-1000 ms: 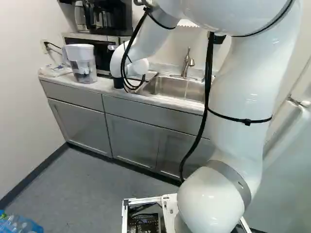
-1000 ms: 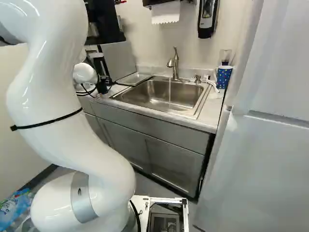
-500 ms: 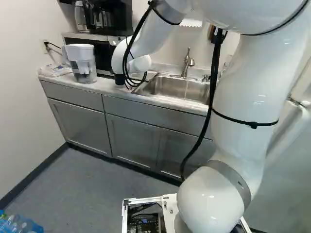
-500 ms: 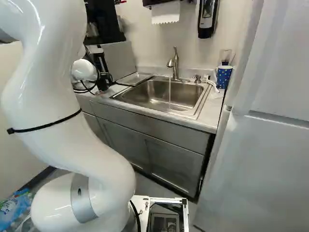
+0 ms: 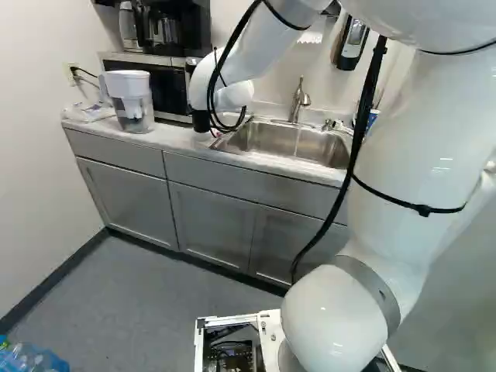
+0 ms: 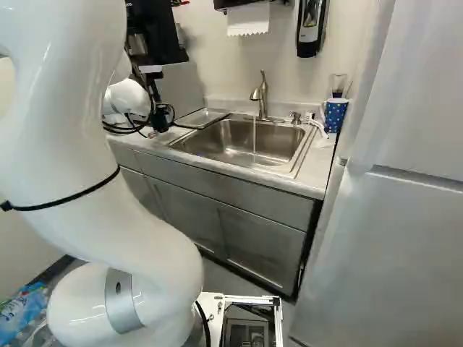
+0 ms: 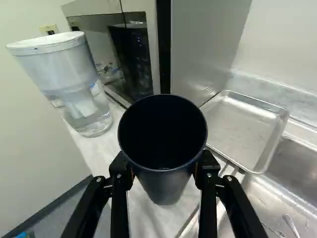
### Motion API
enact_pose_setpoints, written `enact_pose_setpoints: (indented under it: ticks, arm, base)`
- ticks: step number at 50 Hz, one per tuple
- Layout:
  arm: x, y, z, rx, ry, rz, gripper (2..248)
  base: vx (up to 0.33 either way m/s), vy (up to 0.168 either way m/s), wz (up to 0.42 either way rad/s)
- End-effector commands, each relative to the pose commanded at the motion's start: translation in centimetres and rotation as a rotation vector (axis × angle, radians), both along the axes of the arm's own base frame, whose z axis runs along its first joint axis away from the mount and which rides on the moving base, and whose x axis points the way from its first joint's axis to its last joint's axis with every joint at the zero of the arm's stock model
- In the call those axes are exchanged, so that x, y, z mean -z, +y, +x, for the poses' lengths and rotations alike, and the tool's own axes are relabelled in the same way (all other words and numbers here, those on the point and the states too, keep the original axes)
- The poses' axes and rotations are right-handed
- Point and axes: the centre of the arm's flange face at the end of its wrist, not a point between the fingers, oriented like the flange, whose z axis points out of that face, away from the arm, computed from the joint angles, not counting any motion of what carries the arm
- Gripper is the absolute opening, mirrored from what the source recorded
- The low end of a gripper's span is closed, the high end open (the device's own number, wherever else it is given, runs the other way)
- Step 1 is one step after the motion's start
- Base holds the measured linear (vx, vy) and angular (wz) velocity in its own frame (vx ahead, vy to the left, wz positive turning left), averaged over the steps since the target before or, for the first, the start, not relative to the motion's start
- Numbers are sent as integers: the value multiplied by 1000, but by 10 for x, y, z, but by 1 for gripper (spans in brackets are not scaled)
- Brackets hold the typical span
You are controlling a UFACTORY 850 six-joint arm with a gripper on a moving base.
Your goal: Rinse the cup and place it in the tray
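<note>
My gripper is at the left of the right base view, over the counter beside the sink. In the wrist view the gripper is shut on the dark cup, one finger on each side. The cup's open mouth faces the camera and looks empty; its dark side also shows under the wrist in the left base view. A shallow metal tray lies beside the sink, a little apart from the cup. Water runs from the faucet into the sink.
A water pitcher stands on the counter, near the microwave. A blue dotted cup is at the sink's far side, close to the refrigerator. A soap dispenser hangs on the wall.
The arm has swung, carrying the held cup slightly right and up in the left base view. The base has stayed in place.
</note>
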Motion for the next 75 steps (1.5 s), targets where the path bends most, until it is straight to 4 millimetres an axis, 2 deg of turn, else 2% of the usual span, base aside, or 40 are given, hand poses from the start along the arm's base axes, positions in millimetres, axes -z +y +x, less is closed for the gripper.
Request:
enact_pose_setpoints:
  ticks: [75]
  arm:
    - [-73,-118,-11,211,-30,11,126]
  base:
    - [0,0,0]
